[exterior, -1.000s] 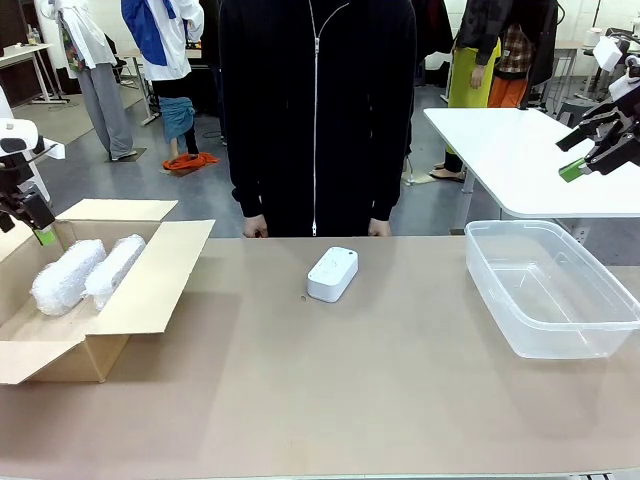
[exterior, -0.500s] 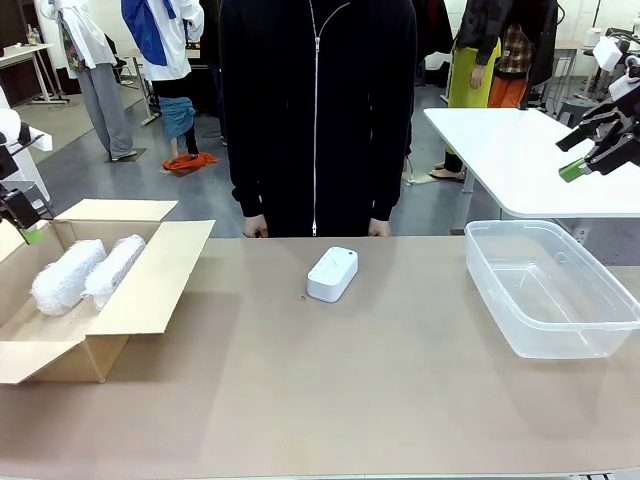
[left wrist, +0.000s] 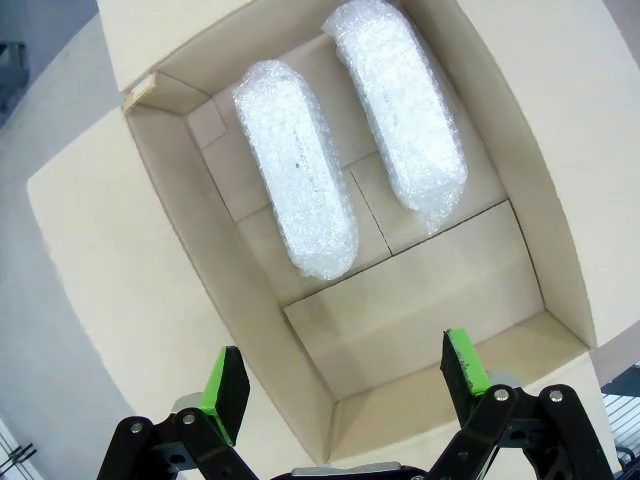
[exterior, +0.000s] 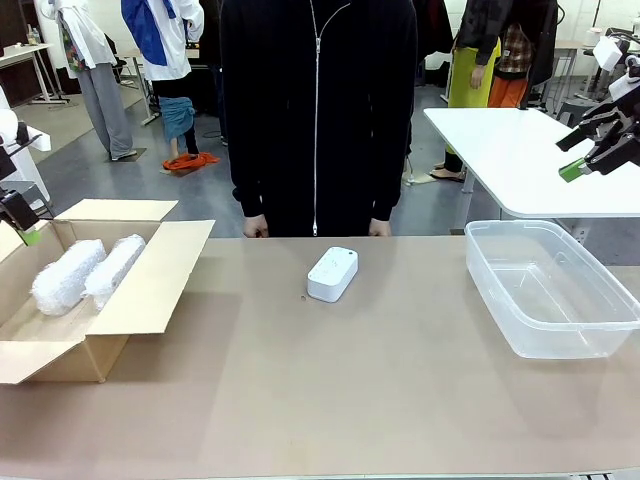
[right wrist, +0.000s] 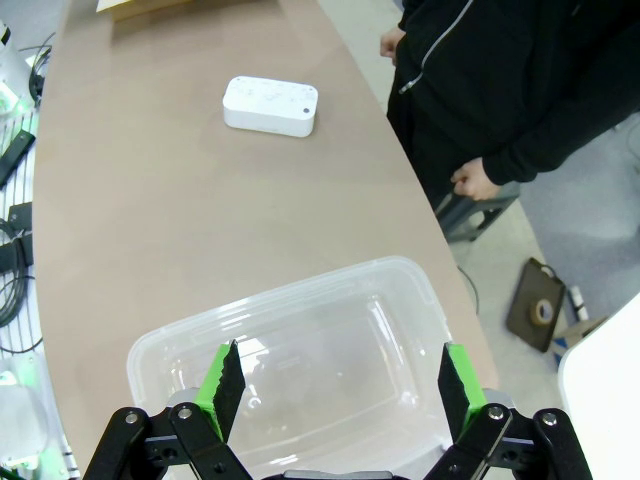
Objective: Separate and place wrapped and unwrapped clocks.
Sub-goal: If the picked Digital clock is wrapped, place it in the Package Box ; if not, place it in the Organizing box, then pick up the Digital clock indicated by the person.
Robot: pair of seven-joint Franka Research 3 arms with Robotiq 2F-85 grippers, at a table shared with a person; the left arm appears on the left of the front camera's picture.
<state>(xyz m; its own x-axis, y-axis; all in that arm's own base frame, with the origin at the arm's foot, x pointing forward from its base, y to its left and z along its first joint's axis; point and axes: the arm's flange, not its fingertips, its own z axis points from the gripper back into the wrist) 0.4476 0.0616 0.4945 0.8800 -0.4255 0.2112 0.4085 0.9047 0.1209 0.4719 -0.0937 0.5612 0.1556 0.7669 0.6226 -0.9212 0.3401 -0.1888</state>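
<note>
Inside box (exterior: 150, 285), two wrapped clocks (exterior: 66, 277); on table (exterior: 350, 385), one bare clock (exterior: 332, 273).

Left gripper (left wrist: 343, 375): jaws wide apart, aimed straight down, held raised at the far left. Right gripper (right wrist: 338, 380): jaws wide apart, aimed downward, held high at the far right, fingers slanting down-left in front view.

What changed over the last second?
The left tool shifted slightly left above the box, open and empty. The right tool, both bundles, the clock and the tub stayed put.
</note>
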